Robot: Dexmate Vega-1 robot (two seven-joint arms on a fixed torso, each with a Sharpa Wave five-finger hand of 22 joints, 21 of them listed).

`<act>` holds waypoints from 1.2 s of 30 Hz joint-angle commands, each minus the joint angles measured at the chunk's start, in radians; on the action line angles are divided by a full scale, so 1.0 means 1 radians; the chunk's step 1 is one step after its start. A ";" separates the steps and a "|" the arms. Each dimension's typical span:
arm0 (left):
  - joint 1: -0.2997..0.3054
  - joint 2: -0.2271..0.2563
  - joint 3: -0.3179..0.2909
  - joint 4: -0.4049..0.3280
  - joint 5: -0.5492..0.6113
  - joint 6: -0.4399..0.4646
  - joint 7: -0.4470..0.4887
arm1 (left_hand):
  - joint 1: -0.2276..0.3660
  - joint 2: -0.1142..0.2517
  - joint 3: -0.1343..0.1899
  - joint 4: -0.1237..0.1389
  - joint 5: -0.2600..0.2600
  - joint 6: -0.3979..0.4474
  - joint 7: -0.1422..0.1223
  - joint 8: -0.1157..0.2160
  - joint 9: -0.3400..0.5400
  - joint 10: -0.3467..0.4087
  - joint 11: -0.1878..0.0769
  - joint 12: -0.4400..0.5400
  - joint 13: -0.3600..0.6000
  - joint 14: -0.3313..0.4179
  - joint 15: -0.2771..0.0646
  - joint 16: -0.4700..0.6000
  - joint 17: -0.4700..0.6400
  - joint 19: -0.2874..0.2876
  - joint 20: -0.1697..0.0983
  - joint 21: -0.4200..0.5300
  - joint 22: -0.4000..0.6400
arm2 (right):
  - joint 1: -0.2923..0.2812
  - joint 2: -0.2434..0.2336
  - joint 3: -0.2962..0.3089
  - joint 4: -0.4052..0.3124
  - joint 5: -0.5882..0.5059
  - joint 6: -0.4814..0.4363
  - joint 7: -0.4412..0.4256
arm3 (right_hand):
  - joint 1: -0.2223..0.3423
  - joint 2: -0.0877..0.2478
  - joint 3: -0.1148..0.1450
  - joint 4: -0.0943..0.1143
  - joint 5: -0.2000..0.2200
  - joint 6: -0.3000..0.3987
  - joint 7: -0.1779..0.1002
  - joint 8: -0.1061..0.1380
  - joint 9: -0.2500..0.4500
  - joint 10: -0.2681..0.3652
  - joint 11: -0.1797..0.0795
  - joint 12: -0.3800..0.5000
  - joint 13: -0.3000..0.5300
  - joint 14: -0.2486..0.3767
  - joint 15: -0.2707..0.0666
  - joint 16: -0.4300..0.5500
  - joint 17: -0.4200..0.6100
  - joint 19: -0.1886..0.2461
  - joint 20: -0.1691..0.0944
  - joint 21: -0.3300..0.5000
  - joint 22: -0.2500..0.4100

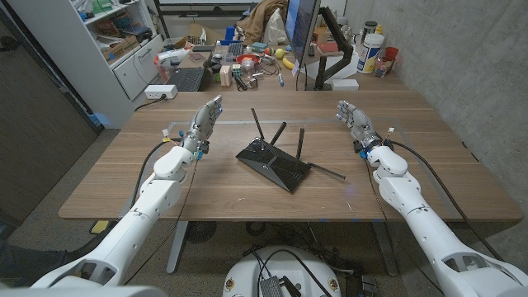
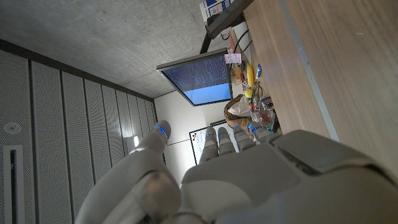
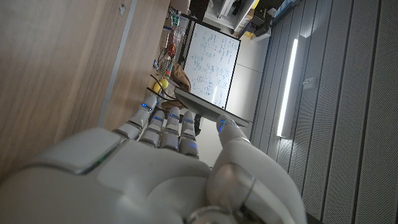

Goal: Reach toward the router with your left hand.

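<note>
Looking down, my open left hand (image 1: 203,124) holds nothing. The router (image 1: 273,165) sits on the table (image 1: 429,173) at about four o'clock from it, apart.

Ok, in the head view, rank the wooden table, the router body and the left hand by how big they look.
1. Wooden table, by far the largest.
2. Router, counting its flat black body.
3. Left hand, a bit smaller than the router body, though it is raised nearer the camera, so that gap is unsure.
</note>
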 commanded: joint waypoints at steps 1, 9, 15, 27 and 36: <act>0.024 -0.004 -0.014 -0.040 0.042 -0.031 0.015 | 0.012 0.005 -0.002 -0.002 0.006 0.008 -0.006 0.006 0.003 0.006 -0.004 0.008 0.002 0.005 0.001 0.008 0.005 -0.003 -0.017 -0.006 0.004 | 0.006 0.028 0.031 0.016 -0.024 0.002 0.026 | 0.005 -0.004 0.009 0.002 0.005 0.006 -0.007 0.005 0.001 0.010 0.003 0.003 0.003 0.010 0.004 -0.001 0.001 0.007 -0.021 -0.004 0.005; 0.032 -0.009 -0.017 -0.047 0.064 -0.054 0.026 | 0.015 0.006 -0.003 -0.005 0.006 0.023 -0.012 0.011 0.004 0.023 -0.005 0.014 0.002 0.021 -0.003 0.012 0.005 0.013 -0.006 -0.005 0.004 | 0.005 0.038 0.044 0.019 -0.027 0.007 0.039 | 0.004 -0.004 0.009 0.002 0.005 0.008 -0.008 0.006 0.001 0.009 0.003 0.002 0.003 0.011 0.004 -0.002 0.001 0.008 -0.021 -0.007 0.005; 0.040 -0.006 -0.017 -0.068 0.088 -0.060 0.042 | 0.017 0.007 -0.003 -0.006 0.007 0.028 -0.013 0.013 0.004 0.026 -0.009 0.014 0.002 0.026 -0.005 0.013 0.004 0.016 -0.005 -0.006 0.004 | 0.007 0.043 0.051 0.025 -0.030 0.008 0.047 | 0.004 -0.004 0.009 0.002 0.005 0.007 -0.008 0.005 0.001 0.009 0.002 0.001 0.003 0.011 0.004 -0.002 0.001 0.009 -0.020 -0.009 0.005; 0.061 0.002 -0.021 -0.110 0.126 -0.079 0.064 | 0.019 0.008 -0.004 -0.008 0.007 0.035 -0.015 0.014 0.004 0.032 -0.007 0.016 0.002 0.028 -0.006 0.011 0.004 0.019 0.002 -0.009 0.004 | 0.022 0.052 0.058 0.049 -0.036 0.022 0.065 | 0.003 -0.004 0.009 0.002 0.005 0.008 -0.010 0.005 0.001 0.011 0.002 0.001 0.003 0.012 0.004 -0.003 0.001 0.011 -0.019 -0.014 0.005; 0.073 0.012 -0.023 -0.138 0.163 -0.083 0.086 | 0.022 0.008 -0.005 -0.011 0.007 0.042 -0.016 0.015 0.004 0.037 -0.007 0.016 0.002 0.034 -0.008 0.012 0.004 0.021 0.004 -0.012 0.005 | 0.035 0.059 0.060 0.066 -0.042 0.027 0.073 | 0.003 -0.004 0.009 0.002 0.005 0.008 -0.011 0.005 0.001 0.010 0.002 0.000 0.003 0.012 0.006 -0.004 0.001 0.013 -0.019 -0.018 0.006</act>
